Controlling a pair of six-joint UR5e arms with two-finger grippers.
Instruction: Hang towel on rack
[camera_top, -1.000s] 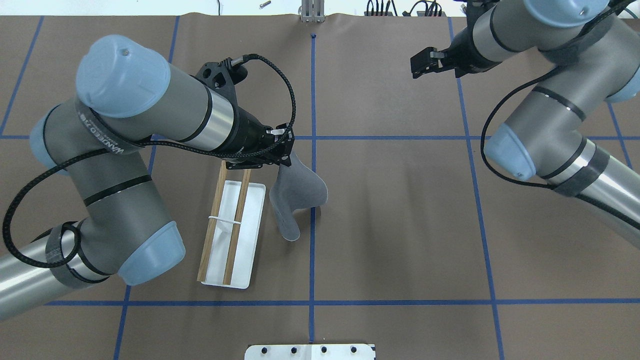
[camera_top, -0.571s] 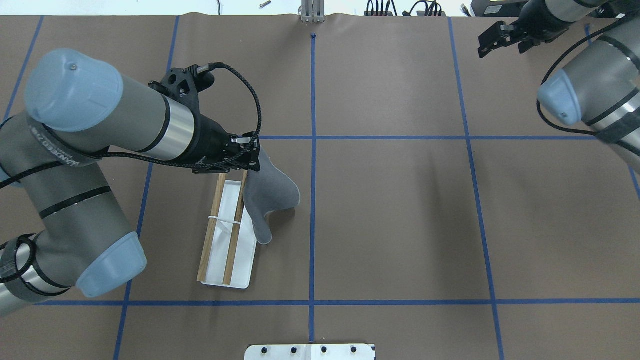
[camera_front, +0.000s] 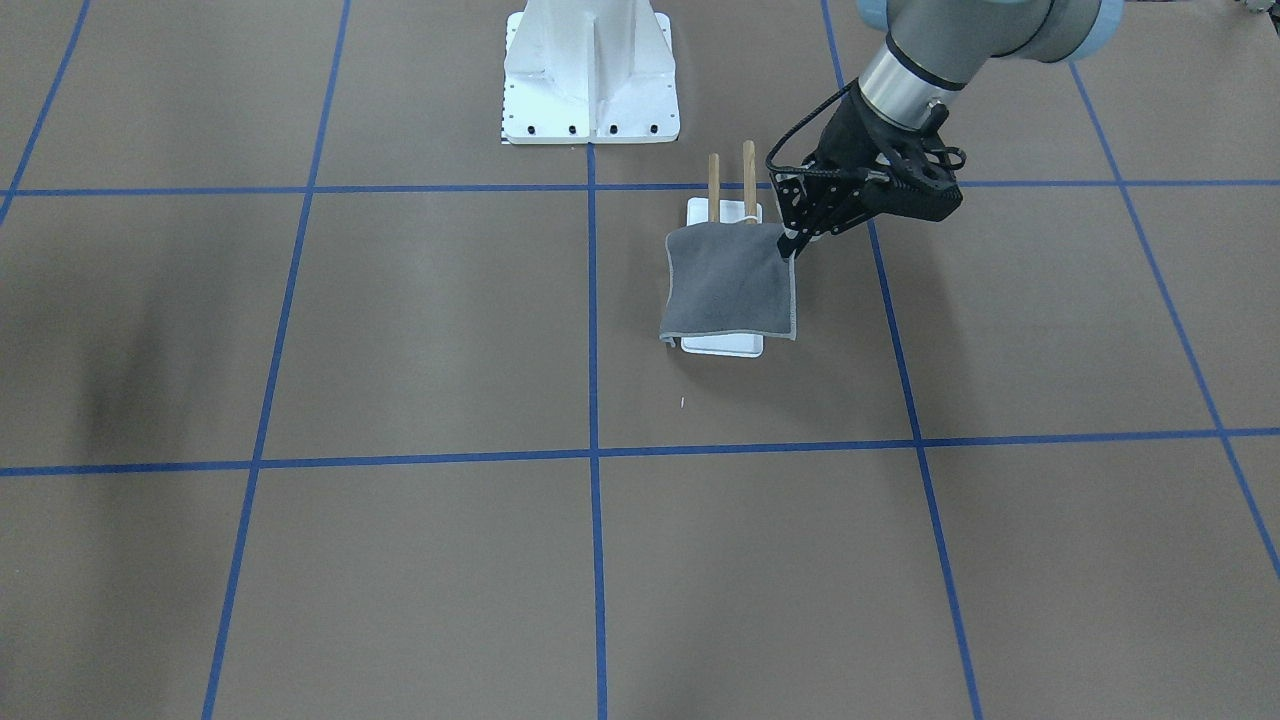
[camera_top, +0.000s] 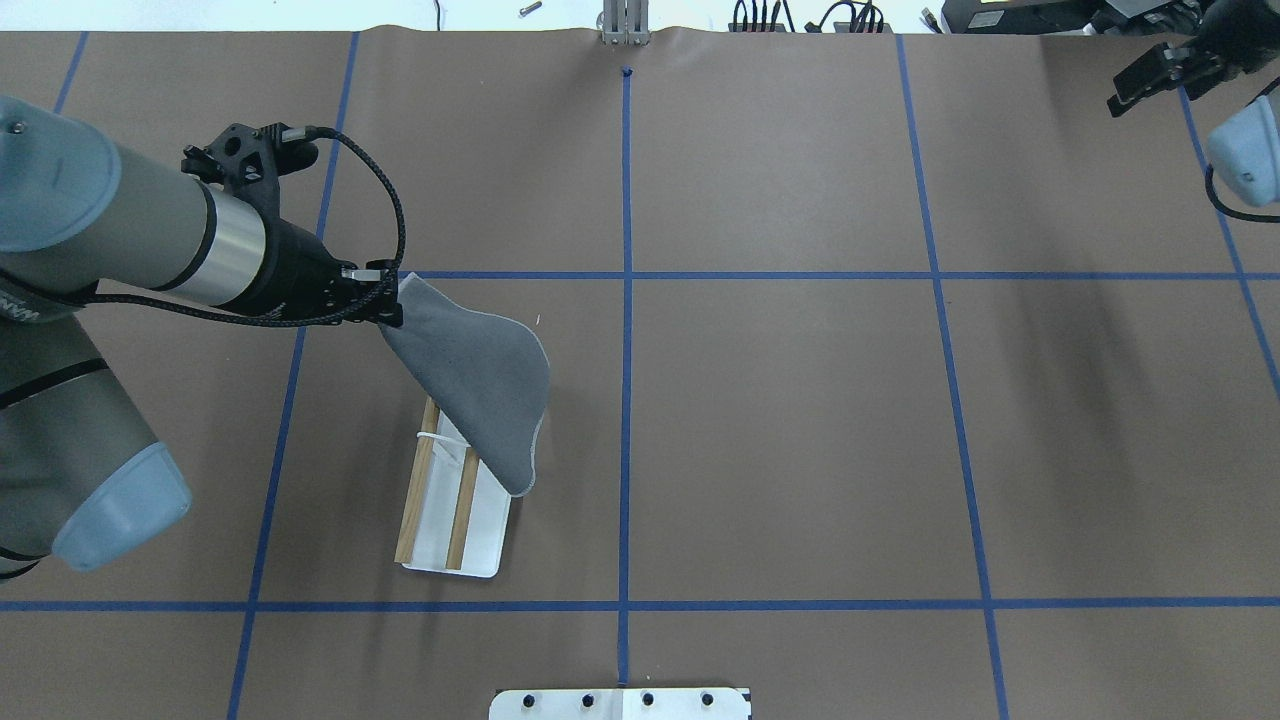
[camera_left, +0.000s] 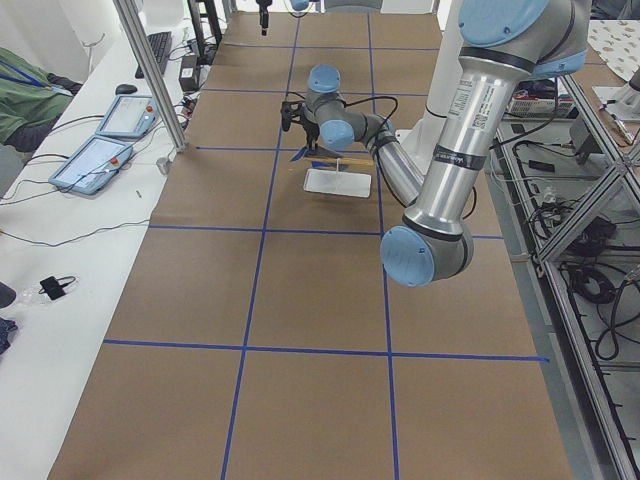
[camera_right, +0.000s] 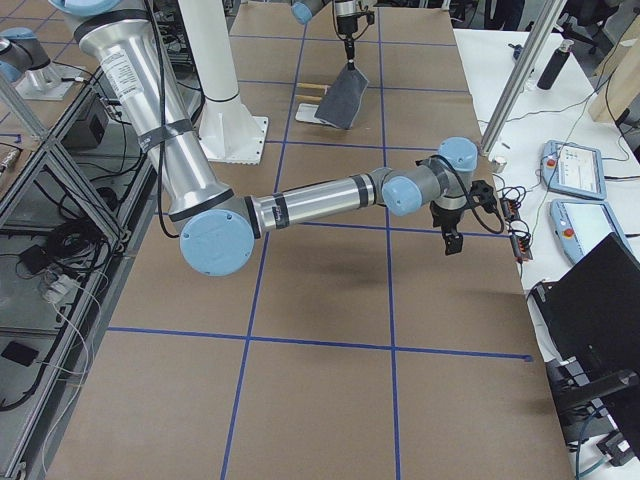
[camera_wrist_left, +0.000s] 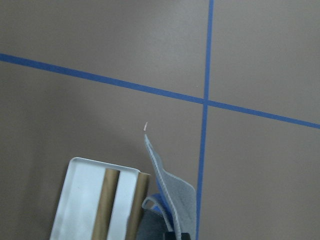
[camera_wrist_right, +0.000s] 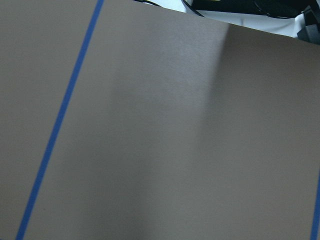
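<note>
My left gripper (camera_top: 392, 300) is shut on one corner of the dark grey towel (camera_top: 470, 375). The towel hangs from it over the far part of the rack and hides that part. The rack is two wooden bars (camera_top: 415, 500) lying level above a white tray (camera_top: 480, 545). In the front-facing view the towel (camera_front: 730, 285) covers most of the tray (camera_front: 722, 346), with the bars (camera_front: 747, 170) showing behind it and the gripper (camera_front: 790, 240) at its upper right corner. The left wrist view shows the towel's edge (camera_wrist_left: 170, 197) beside a bar (camera_wrist_left: 135, 210). My right gripper (camera_top: 1130, 95) is far off at the back right; it is open.
The table is brown paper with blue tape lines (camera_top: 626, 300). The robot's white base plate (camera_top: 620, 704) sits at the near edge. Tablets and cables (camera_right: 570, 165) lie on the white bench beyond the table's far side.
My left arm has pulled back to the view's left, dragging the towel from beside the rack to over it. My right arm has withdrawn to the back right corner.
</note>
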